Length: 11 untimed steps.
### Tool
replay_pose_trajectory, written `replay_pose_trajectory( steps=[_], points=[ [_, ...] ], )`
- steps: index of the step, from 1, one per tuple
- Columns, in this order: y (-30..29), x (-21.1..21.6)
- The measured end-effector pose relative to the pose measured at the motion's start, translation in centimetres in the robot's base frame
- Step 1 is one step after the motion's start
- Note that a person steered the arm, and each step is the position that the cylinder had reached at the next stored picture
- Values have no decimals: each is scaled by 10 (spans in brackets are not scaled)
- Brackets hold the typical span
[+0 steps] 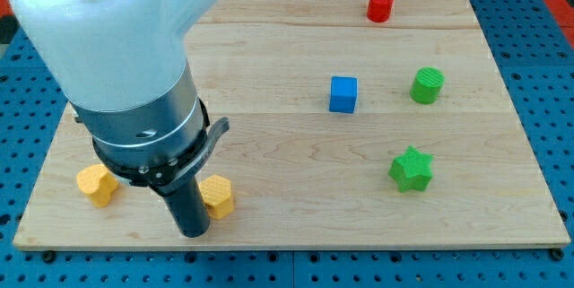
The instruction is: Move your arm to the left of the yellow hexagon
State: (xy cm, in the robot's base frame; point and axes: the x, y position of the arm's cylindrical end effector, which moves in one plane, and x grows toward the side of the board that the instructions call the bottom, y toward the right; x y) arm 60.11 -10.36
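The yellow hexagon lies near the view's bottom, left of centre, on the wooden board. My tip is at the end of the dark rod, just left of and slightly below the hexagon, close to or touching its left side. The rod and the arm's large body hide part of the hexagon's left edge. A second yellow block, of rounded irregular shape, lies further to the left.
A blue cube sits right of centre. A green cylinder and a green star are on the right. A red cylinder stands near the top edge. The board's bottom edge is just below my tip.
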Motion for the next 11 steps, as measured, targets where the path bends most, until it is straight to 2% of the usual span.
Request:
replay_pose_trajectory(
  steps=[11],
  points=[
    [-80, 0]
  ],
)
